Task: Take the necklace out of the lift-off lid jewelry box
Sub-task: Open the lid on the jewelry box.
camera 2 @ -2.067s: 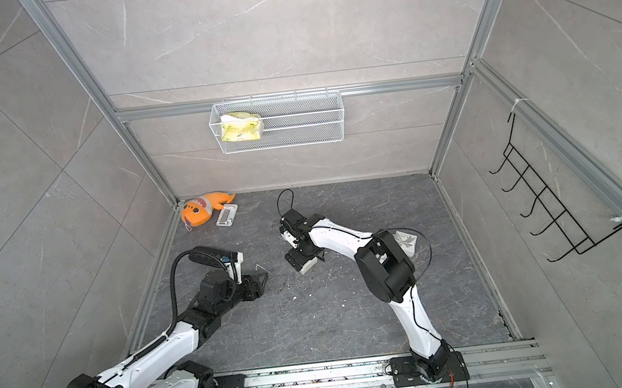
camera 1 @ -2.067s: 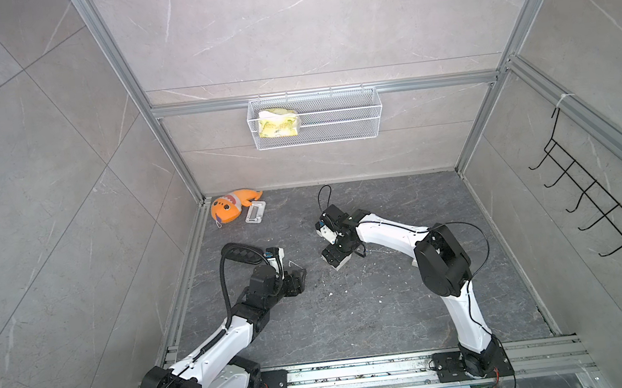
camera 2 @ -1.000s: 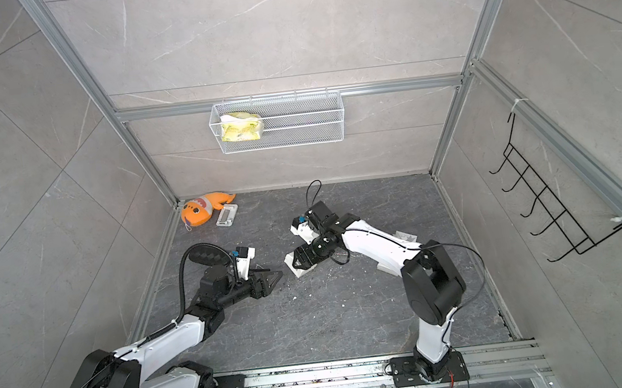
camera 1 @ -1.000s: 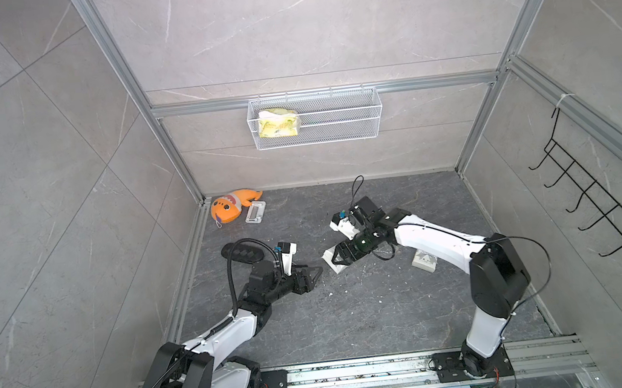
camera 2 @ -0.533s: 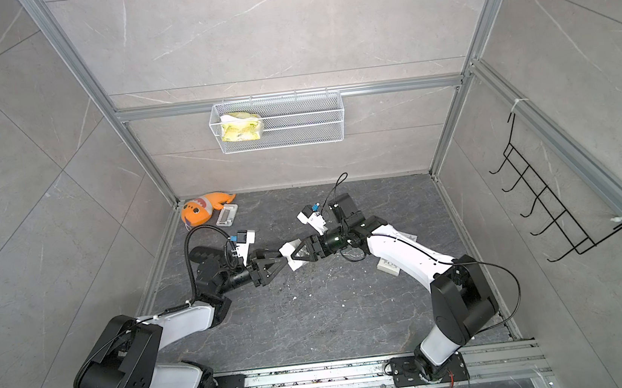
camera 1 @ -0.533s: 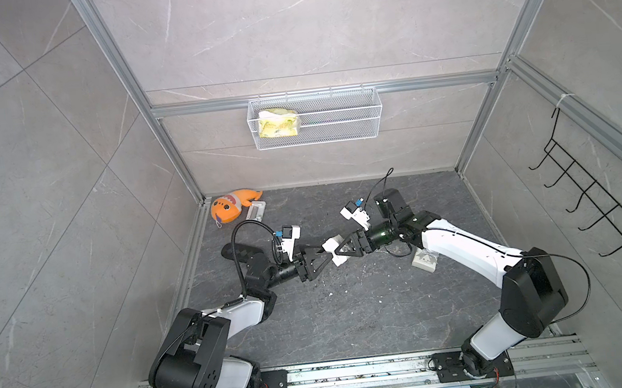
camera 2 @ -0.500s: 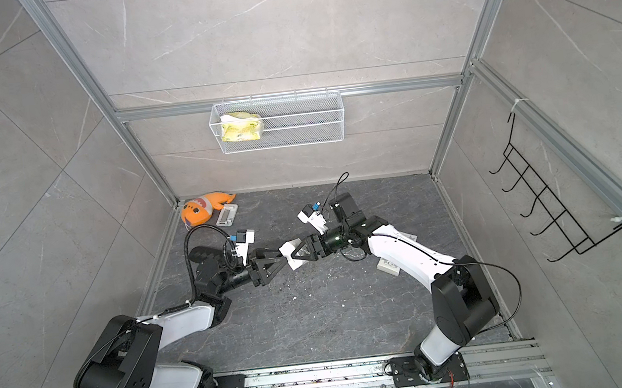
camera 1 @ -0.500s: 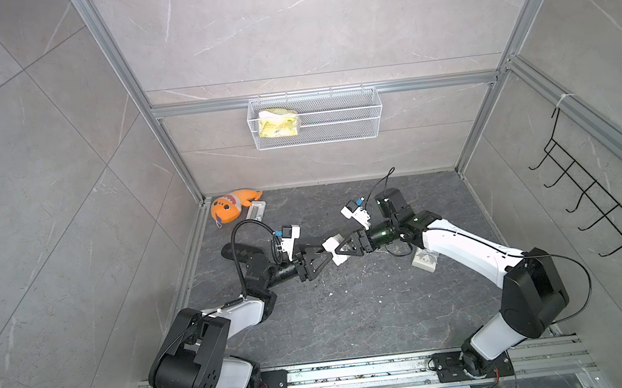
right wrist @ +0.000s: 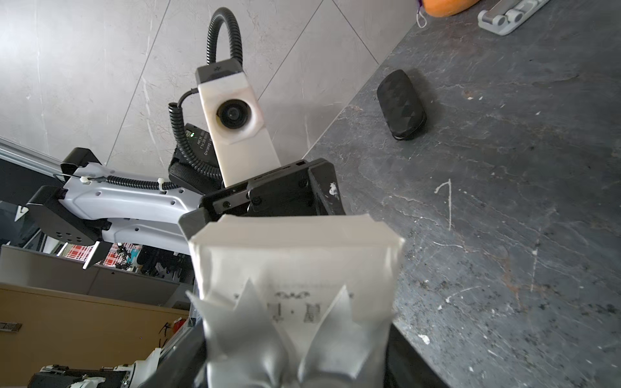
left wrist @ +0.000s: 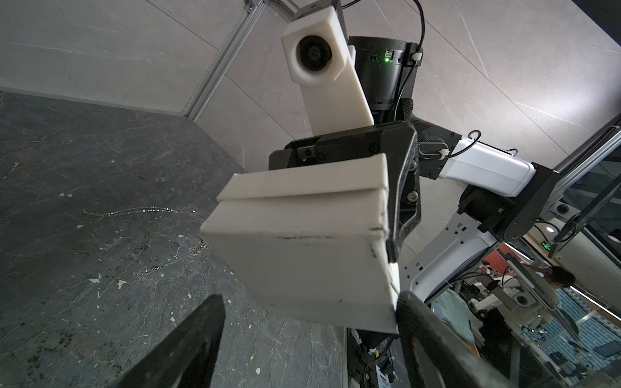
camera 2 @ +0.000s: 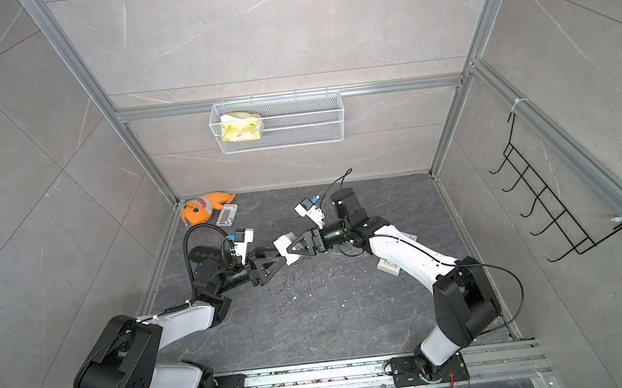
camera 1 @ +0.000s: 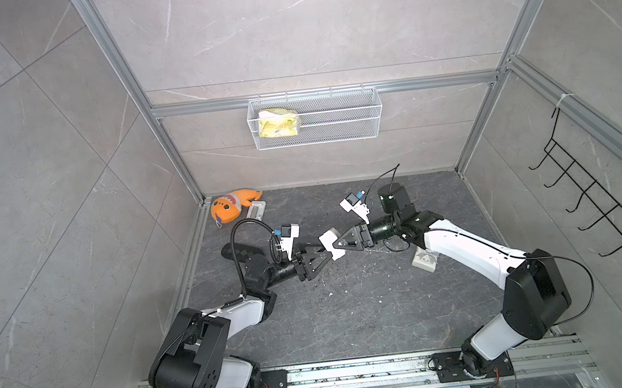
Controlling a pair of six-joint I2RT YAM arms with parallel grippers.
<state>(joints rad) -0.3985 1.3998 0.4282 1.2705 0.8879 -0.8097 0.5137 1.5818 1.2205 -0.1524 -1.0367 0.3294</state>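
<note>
Above the floor point(camera 1: 354, 316), right end effector point(camera 1: 336, 248) clamps the raised box point(camera 1: 326, 236); left end effector point(camera 1: 322, 258) arrived, open.

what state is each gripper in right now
Left gripper: open, fingers flanking the jewelry box end, not clamped.
Right gripper: closed on the jewelry box, held in the air.

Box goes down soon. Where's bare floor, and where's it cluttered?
Bare: the front floor between left arm and right arm, and the back right corner. Crowded: back left, with orange toy, grey clip and black case; the necklace near the held box; a white piece beside the right arm.
</note>
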